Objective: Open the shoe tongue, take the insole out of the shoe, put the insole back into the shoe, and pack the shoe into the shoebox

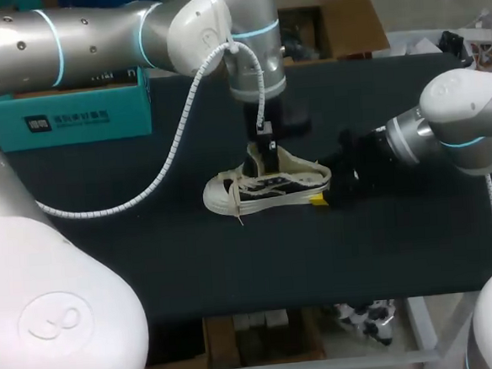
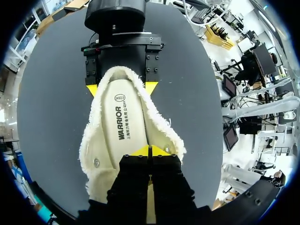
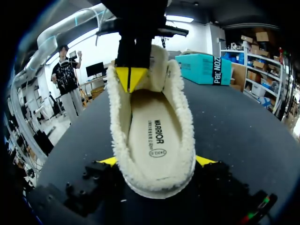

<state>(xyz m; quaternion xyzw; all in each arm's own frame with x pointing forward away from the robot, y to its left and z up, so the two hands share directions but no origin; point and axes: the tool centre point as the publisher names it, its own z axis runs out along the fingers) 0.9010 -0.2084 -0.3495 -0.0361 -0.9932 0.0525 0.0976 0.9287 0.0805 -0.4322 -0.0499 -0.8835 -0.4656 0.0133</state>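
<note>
The teal cardboard shoebox point(image 1: 64, 113) is sitting on the black table top point(image 1: 150, 267), well apart from the shoe, off beyond its toe end and towards the far edge.

My left arm is coming in over the shoebox and hanging straight above the shoe. The left gripper point(image 2: 150, 151) is standing over the front of the shoe's opening. Its two yellow tips are pressing narrowly together, pinching the cream fleece-lined tongue point(image 3: 160, 63), which is standing upright out of the opening.

The black-and-white low canvas shoe with a white rubber toe cap and cream fleece lining point(image 1: 267, 187) is lying upright on its sole near the middle of the table. Its toe is pointing towards the shoebox side and its heel towards my right arm. The flat cream insole with black print point(image 2: 124, 126) is lying inside the shoe, flat along the bottom, with the fleece rim showing all around it.

The right gripper point(image 3: 158, 161) is sitting low on the table at the shoe's heel. Its yellow fingers point(image 3: 206, 161) are standing wide, one on each side of the heel and touching it, so it is clasping the shoe there.
</note>
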